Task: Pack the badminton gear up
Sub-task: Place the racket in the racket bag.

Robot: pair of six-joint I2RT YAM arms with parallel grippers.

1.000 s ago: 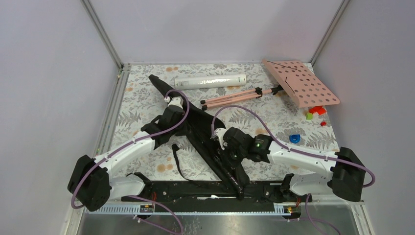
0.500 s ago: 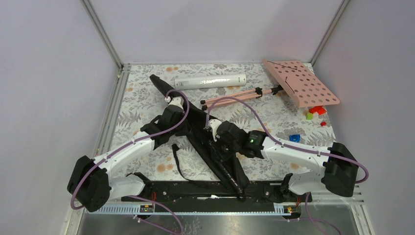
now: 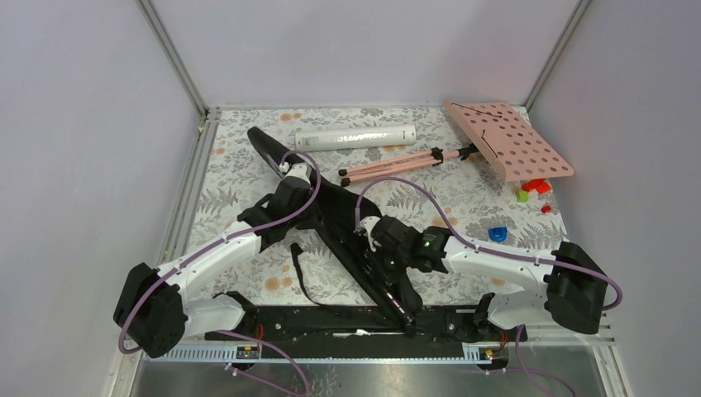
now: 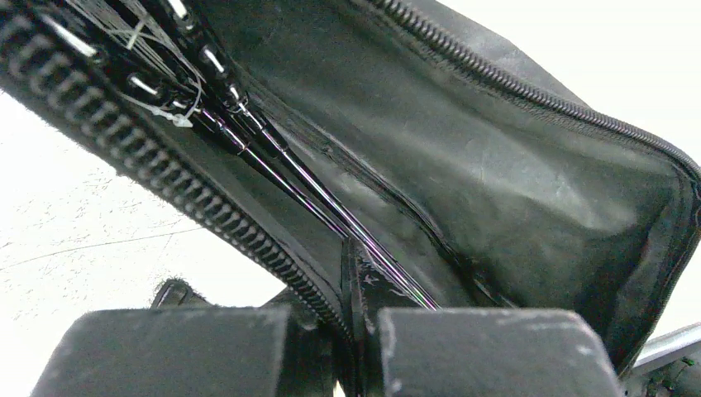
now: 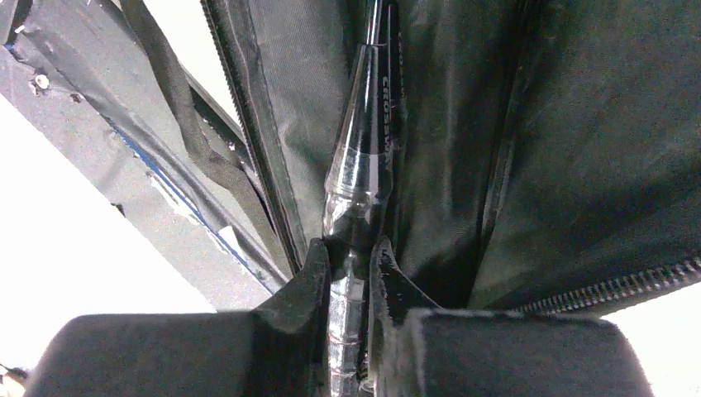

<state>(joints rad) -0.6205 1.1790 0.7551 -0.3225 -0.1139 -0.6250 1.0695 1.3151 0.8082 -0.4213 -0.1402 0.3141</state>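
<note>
- Left arm point(image 3: 216, 248) reaches forward and inward; left gripper point(image 4: 354, 281) pinched tight on the bag point(image 4: 512, 165).
- Right arm point(image 3: 496, 260) stretches leftward; right gripper point(image 5: 351, 260) clamps the racket point(image 5: 364, 157).

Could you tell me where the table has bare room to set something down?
Bare tabletop lies left of the bag, along the left rail, and between the pink stand's legs and the right arm. The centre, where both arms meet the bag, is crowded.

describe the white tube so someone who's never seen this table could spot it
On the floral table, look to the far edge, beyond the black bag. The white tube lies flat there, parallel to that edge, just left of the pink music stand. It is the only long, glossy white cylinder in the scene.
</note>
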